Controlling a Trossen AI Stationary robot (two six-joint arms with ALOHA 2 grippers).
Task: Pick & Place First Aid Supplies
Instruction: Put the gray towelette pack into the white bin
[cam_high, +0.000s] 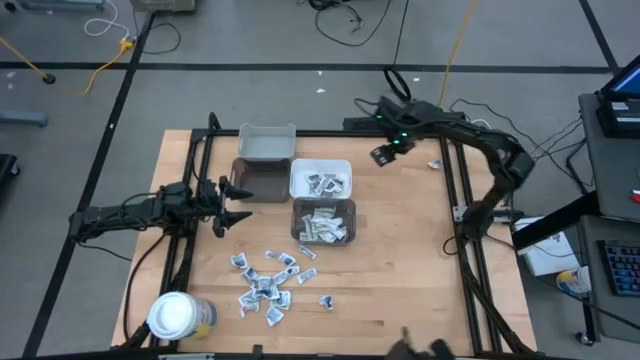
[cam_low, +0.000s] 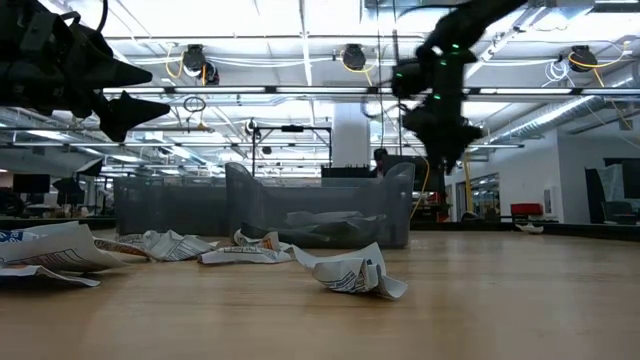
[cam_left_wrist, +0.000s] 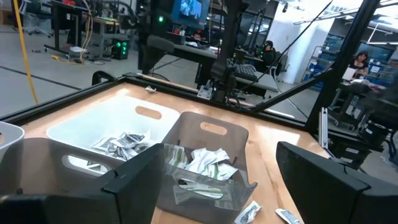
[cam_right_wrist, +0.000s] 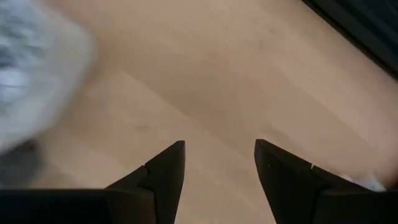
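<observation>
Several small white printed packets (cam_high: 268, 282) lie loose on the wooden table's near middle; in the low view one crumpled packet (cam_low: 352, 272) rests on the wood. More packets lie in the white bin (cam_high: 321, 179) and in the grey bin (cam_high: 323, 222). My right gripper (cam_high: 384, 153) hangs above bare wood to the right of the white bin, pointing steeply down, open with nothing between its fingers (cam_right_wrist: 219, 163). My left gripper (cam_high: 233, 204) stays level at the table's left, beside the dark bin (cam_high: 258, 181), open and holding nothing (cam_left_wrist: 224, 180).
A pale bin (cam_high: 267, 143) stands at the far edge behind the dark bin. A white-lidded round jar (cam_high: 176, 315) stands at the near left corner. One stray packet (cam_high: 435, 163) lies at the far right. Black frame rails (cam_high: 458, 200) border the table. Bare wood spreads on the right.
</observation>
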